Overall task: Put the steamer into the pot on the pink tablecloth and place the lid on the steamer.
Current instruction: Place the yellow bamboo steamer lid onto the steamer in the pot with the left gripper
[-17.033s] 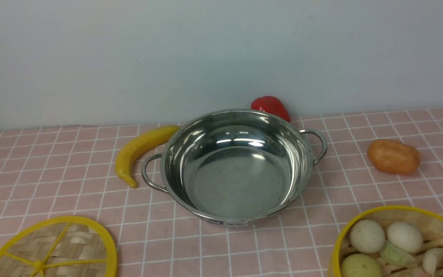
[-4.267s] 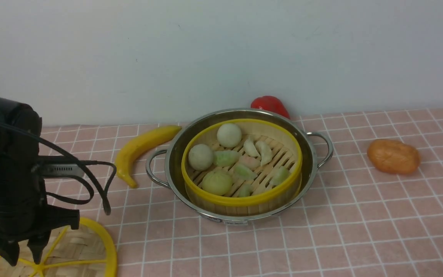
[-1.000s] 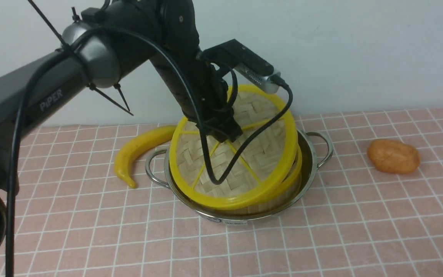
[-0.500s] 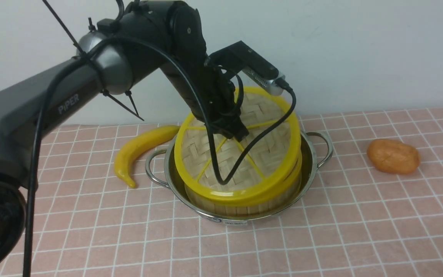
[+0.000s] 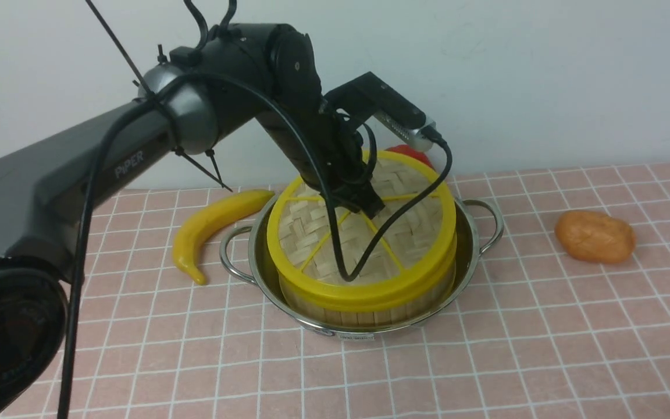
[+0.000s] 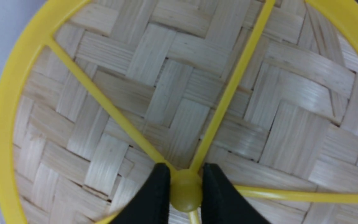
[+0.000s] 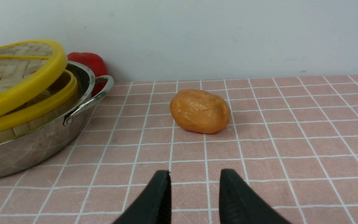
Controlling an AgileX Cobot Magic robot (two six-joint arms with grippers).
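Note:
The steel pot (image 5: 467,244) stands on the pink tablecloth (image 5: 486,361) with the bamboo steamer (image 5: 364,311) inside it. The woven lid (image 5: 410,233) lies tilted on the steamer, its near edge down on the steamer's rim and its far edge raised. My left gripper (image 5: 370,206) is shut on the lid's central yellow hub (image 6: 185,193), one finger on each side. In the right wrist view the lid (image 7: 14,71) sits askew over the steamer rim (image 7: 26,112) and pot (image 7: 36,146). My right gripper (image 7: 194,186) is open and empty, low over the cloth, right of the pot.
A yellow banana (image 5: 207,227) lies left of the pot. A red pepper (image 5: 413,154) sits behind it by the wall. An orange potato (image 5: 594,235) lies on the cloth to the right, also in the right wrist view (image 7: 200,111).
My left gripper has carried the lid to the right, over the steamer. The lid has flattened from steeply tilted to nearly level, its near edge now on the steamer's rim.

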